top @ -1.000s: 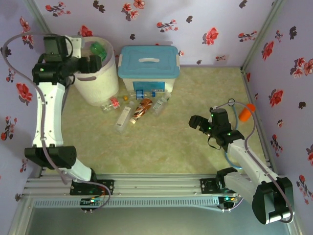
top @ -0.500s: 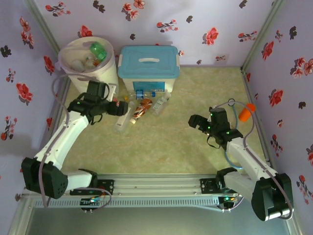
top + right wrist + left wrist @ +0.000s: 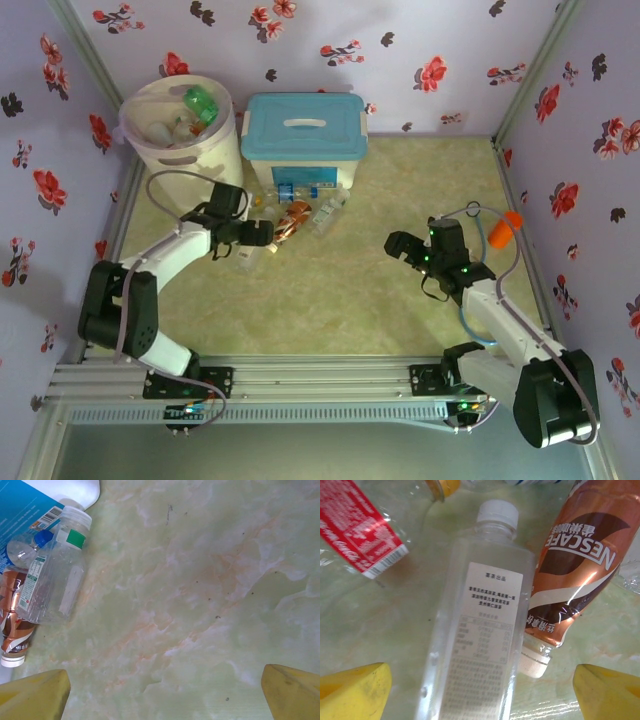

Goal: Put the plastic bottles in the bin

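Left gripper (image 3: 258, 234): hangs wide open, empty, over clear square-sided plastic bottle (image 3: 480, 645) beside copper-brown coffee bottle (image 3: 575, 580); down from round white bin (image 3: 205, 175).

White box with blue lid (image 3: 303, 130) at back of table, lid shut, handle on top. Orange cup (image 3: 508, 225) near the right wall, well apart from the box. Pale green marbled tabletop (image 3: 340, 300); lilac walls (image 3: 420, 40) printed with red and dark flowers.
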{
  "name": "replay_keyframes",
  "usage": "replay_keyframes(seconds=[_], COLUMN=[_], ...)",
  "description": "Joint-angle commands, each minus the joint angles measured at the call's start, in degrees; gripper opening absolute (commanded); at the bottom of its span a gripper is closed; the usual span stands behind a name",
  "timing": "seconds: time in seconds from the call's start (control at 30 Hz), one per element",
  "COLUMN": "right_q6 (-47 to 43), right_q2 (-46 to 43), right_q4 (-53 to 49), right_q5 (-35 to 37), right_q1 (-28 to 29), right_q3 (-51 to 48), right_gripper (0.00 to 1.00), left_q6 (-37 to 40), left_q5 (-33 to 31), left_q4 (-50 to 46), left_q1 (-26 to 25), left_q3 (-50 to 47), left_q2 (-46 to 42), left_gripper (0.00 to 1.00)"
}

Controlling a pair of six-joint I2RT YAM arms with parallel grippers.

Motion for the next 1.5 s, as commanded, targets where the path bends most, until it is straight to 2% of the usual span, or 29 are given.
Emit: replay_keyframes(seconds=[0.0,0.37,0.67,0.87,1.07,1.23,1.47], right_q6=[0.73,1.15,1.38,1.49,1.45,1.67,1.69], right_q2=[0.0,1.58,1.52,1.35,1.05,1.46,1.32], right_q4=[0.0,1.2,1.21,1.07,0.94,1.46,1.4], right_q5=[0.44,-0.28,-0.22,-0.37,-0.11,-0.34,-0.55], right_q1=[0.18,0.2,0.19,0.19,0.15,0.23,0.22], right_q3=[1.15,1.19,1.22,1.17,1.15,1.08,1.25], right_gripper=[0.99,0.99,0.99,0.99,0.99,0.99,0.99], left_q6=[-1.96,-2.26,-2.1,-1.65,-0.78,-1.1,2.22], left_q5=[-0.71,-3.31,-3.66,-4.37,-4.72,-3.05,-1.05], left_q4=[3.88,5.9,5.15,3.41,-1.37,-4.66,-8.04], left_q1=[-0.83,-0.85,-1.14,-1.22,-2.58,-3.11,-2.3], left_q3=[-0.83,-3.64,-3.28,-2.25,1.0,4.95,18.47], left_q2=[2.26,5.22,4.14,3.68,-0.78,-7.78,-15.01], left_gripper=[0.92,0.85,0.69,0.66,0.62,0.61,0.58])
